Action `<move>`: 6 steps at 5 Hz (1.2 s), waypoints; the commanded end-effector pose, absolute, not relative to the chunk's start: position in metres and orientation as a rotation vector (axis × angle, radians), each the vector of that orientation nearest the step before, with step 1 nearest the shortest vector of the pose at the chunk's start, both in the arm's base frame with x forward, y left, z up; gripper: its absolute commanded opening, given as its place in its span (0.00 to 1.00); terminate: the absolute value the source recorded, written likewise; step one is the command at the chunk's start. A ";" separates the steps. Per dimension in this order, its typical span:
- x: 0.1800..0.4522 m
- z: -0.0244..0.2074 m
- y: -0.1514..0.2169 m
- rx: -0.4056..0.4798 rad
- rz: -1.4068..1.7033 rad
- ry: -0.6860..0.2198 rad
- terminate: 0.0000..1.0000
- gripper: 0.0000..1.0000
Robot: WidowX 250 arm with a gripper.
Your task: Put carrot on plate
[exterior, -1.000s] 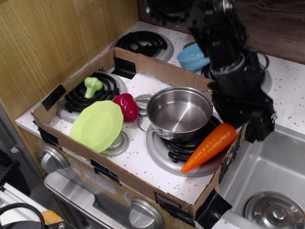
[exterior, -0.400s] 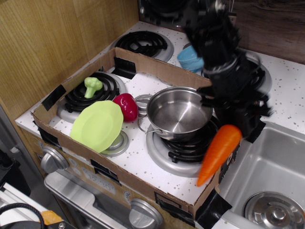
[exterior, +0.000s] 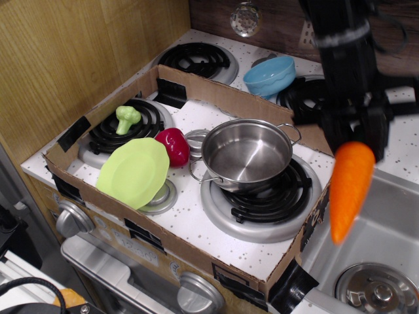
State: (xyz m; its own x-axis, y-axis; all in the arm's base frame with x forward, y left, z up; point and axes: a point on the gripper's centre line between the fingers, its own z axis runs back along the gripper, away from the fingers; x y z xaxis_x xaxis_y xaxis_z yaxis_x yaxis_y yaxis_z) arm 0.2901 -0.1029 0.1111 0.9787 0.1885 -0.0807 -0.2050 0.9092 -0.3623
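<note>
One big orange plastic toy carrot hangs in the air with its pointy tip down. It is over the edge of the grey metal sink, just past the right side of the brown cardboard box. The black robot gripper is clamped on the carrot's top end, so the green stem is hidden. The arm goes straight up from there.

To the left, a shiny steel pot sits on a black coil burner inside the box. Next to the pot is a dark red toy pepper, touching the lime-green round plastic plate. The plate is well apart from the carrot, on the far left side of the box, and it leans a little. Behind the plate, a small green toy broccoli stands on another black burner. A light blue bowl sits behind the box, near the arm.
</note>
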 end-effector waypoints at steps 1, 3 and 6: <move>0.303 0.137 -0.027 -0.056 0.126 -0.185 0.00 0.00; 0.292 0.130 0.068 0.116 0.290 -0.157 0.00 0.00; 0.269 0.096 0.119 -0.005 0.885 -0.123 0.00 0.00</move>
